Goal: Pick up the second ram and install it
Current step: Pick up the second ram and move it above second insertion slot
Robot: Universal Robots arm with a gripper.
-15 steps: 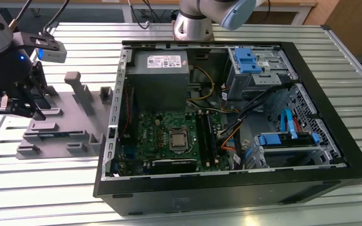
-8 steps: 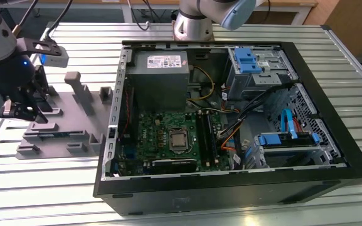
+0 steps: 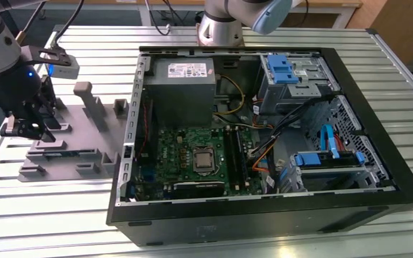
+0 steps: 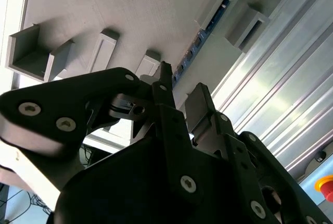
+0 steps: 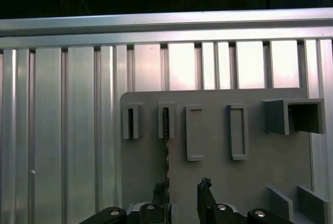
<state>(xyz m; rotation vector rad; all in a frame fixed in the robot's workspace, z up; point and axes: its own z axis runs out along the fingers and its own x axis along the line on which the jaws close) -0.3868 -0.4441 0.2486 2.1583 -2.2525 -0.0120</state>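
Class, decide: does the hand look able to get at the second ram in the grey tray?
Probably yes: the hand hangs open just above the second ram, which stands on edge in the grey tray, with nothing between them.

Grey jointed robot arm [image 3: 225,21], based near the bench edge at the top of the exterior view. Its wrist [image 3: 2,70] hangs low by the bench edge at the exterior view's left. The black two-fingered claw [image 3: 30,130] points downward. In both wrist views the fingers [image 5: 204,195] [image 4: 200,104] stand apart, jaws parted with a clear gap.
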